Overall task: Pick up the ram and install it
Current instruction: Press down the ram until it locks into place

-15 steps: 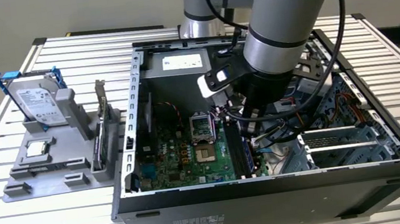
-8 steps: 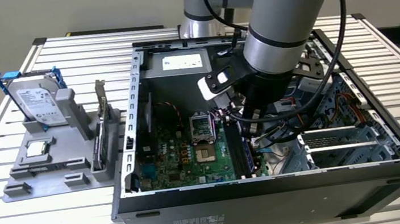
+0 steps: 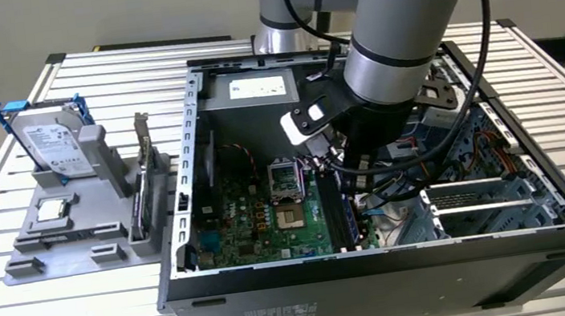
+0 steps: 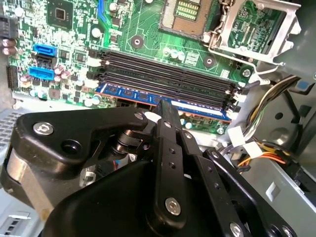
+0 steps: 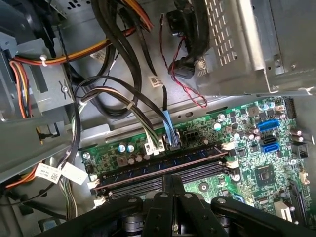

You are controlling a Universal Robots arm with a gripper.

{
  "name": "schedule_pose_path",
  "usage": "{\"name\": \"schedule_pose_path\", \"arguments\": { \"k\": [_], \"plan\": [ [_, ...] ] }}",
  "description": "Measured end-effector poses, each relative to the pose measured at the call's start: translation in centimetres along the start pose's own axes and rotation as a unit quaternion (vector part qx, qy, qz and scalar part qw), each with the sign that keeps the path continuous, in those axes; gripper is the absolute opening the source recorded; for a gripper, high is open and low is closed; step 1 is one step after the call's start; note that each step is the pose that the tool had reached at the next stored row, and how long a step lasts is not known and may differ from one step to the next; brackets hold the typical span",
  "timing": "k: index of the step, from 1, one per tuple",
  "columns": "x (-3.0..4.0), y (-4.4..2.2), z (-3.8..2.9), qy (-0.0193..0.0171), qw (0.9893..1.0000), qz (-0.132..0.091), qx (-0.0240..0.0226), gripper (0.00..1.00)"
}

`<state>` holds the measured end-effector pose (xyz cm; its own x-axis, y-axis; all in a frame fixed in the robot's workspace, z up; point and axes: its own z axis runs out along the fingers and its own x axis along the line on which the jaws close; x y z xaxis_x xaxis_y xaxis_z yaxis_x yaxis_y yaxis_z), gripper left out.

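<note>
One ram [image 4: 163, 100] stands on its edge in a slot of the board [image 4: 148, 39], beside three free slots. Above it is the claw [image 4: 165, 106], fingers pressed together, the tips touching the ram's top edge near its middle.

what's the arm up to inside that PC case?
The arm has reached into the open computer case, its gripper right over the memory slots on the motherboard. The ram, a blue stick, sits in the slot nearest the gripper, with the fingertips at its top edge. The hard drive stands in the grey holder outside the case.
</note>
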<state>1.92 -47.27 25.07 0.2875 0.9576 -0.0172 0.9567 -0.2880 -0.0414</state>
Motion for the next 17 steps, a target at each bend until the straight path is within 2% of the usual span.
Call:
{"name": "schedule_pose_path", "arguments": {
  "k": [9,17],
  "plan": [
    [0.0,0.0,0.0,-0.0013,0.9995,-0.032,-0.0005,0.0],
    [0.01,0.0,0.0,-0.0024,0.9982,-0.06,-0.001,0.0]
  ]
}}
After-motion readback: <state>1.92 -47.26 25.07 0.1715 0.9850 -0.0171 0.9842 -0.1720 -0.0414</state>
